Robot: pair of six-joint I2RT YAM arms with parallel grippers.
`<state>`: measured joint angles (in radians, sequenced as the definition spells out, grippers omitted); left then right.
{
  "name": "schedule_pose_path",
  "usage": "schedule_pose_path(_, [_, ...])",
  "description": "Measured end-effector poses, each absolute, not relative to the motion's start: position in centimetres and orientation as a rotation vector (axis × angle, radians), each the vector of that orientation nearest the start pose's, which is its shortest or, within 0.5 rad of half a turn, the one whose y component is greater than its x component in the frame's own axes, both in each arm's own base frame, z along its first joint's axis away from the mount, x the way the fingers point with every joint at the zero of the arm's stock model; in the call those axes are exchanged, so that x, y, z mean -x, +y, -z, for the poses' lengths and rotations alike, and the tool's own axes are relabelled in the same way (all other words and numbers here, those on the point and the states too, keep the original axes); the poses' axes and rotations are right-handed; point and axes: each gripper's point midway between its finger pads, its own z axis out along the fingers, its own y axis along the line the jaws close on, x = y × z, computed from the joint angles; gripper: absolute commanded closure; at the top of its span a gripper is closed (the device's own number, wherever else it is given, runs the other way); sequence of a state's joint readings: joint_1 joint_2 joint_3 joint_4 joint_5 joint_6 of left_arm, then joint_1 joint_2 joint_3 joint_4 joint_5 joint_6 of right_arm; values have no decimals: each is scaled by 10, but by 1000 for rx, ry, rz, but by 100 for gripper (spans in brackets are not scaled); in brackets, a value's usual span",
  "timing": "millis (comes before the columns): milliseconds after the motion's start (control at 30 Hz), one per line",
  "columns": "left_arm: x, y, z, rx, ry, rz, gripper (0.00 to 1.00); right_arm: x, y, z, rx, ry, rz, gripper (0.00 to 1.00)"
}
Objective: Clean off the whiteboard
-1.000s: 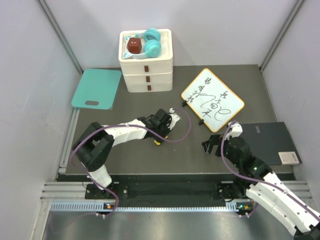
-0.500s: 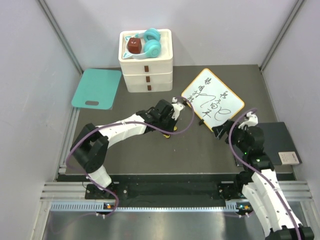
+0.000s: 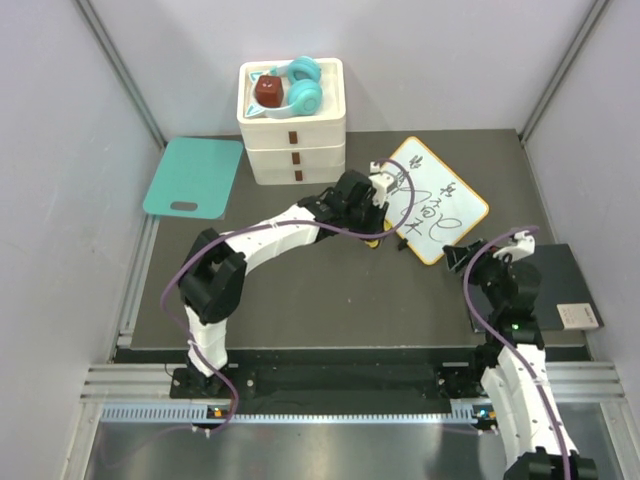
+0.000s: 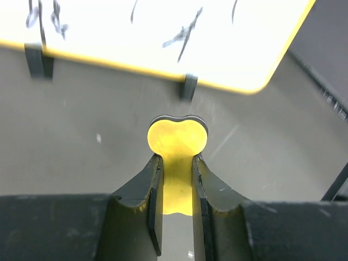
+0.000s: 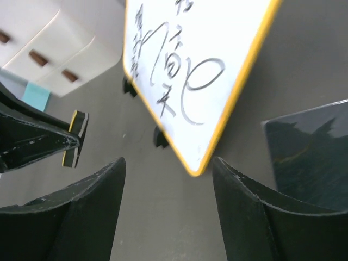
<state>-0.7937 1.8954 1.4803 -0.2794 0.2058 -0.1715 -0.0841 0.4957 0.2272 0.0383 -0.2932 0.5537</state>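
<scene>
The whiteboard point(image 3: 432, 200), white with a yellow rim and black scribbles, lies at the back right on small black feet point(image 4: 188, 87). My left gripper point(image 3: 377, 230) is at its left edge, shut on a yellow eraser point(image 4: 178, 136) with a black underside. In the left wrist view the eraser tip points at the whiteboard's point(image 4: 179, 38) rim, a short gap away. My right gripper point(image 3: 457, 254) is open just before the board's near corner. In the right wrist view that corner point(image 5: 196, 168) lies ahead between the two fingers of the gripper point(image 5: 168, 163), and the eraser point(image 5: 76, 138) shows at the left.
A dark grey pad point(image 3: 555, 285) lies right of my right arm. A stack of white drawers point(image 3: 295, 150) stands at the back with teal headphones point(image 3: 302, 88) and a red-brown cube point(image 3: 267, 92) on top. A teal board point(image 3: 193, 177) lies at the back left.
My left arm has carried the eraser right and away, up to the whiteboard's left edge. My right arm has swung back to the board's near corner, and its jaws have narrowed somewhat.
</scene>
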Motion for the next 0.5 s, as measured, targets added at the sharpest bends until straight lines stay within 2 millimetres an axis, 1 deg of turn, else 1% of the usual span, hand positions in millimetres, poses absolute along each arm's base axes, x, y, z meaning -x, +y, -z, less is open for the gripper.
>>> schedule_pose_path(67, [-341,-410,-139,-823,2178,745,100,-269,37,-144,-406,1758,-569,35])
schedule_pose_path(167, [-353,-425,-146,-813,2150,774,100,-273,26,-134,-460,1750,-561,44])
schedule_pose_path(200, [-356,-430,-148,-803,2145,788,100,-274,25,-129,-475,1760,-564,50])
schedule_pose_path(233, [-359,-434,-149,-793,2144,799,100,-275,24,-123,-492,1773,-570,50])
schedule_pose_path(400, [-367,-449,-151,-776,2137,841,100,-282,27,-94,-548,1847,-636,51])
schedule_pose_path(433, [-368,-451,-151,-773,2136,847,100,-283,28,-91,-549,1850,-645,51])
schedule_pose_path(500, [-371,-455,-152,-768,2134,856,100,-285,30,-89,-547,1849,-670,55])
